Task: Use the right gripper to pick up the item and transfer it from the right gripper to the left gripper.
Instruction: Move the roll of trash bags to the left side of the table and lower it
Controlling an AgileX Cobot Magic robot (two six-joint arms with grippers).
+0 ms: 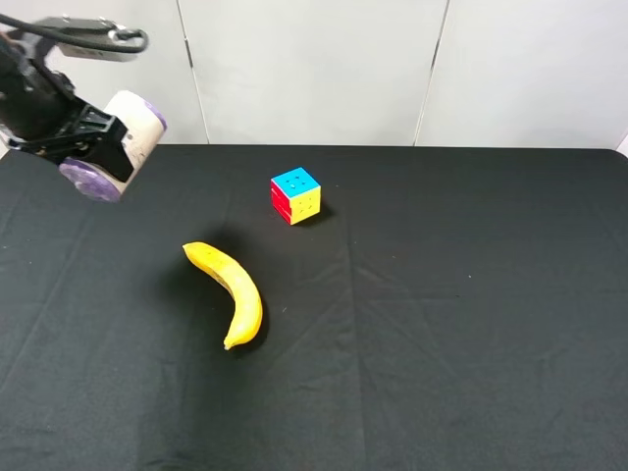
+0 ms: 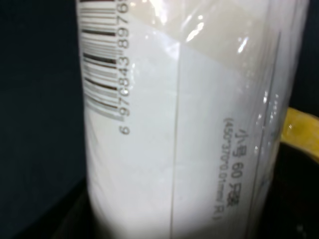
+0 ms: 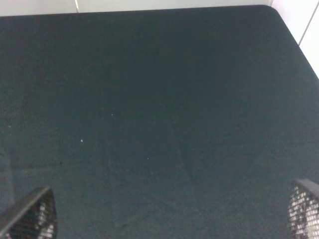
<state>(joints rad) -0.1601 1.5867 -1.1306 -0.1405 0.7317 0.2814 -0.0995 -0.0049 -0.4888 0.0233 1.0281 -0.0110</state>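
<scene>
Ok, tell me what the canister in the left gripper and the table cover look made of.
Canister: cream paper-like label under clear glossy film, judging by the glare streaks and barcode; purple crinkled ends look like thin plastic, uncertain. Table cover: matte black fabric, with fold creases and no shine.

**Exterior high view:** Illumination is bright, even and diffuse. The black tablecloth shows faint creases and no glare. The banana and the puzzle cube cast only soft, short shadows. Focus is sharp across the frame.

**Left wrist view:** The item fills the frame at close range and is slightly blurred. White glare streaks sit on its clear wrap.

**Right wrist view:** The picture is dim and low in contrast, with a bluish cast. The fingertips of the right gripper are out of focus.
</scene>
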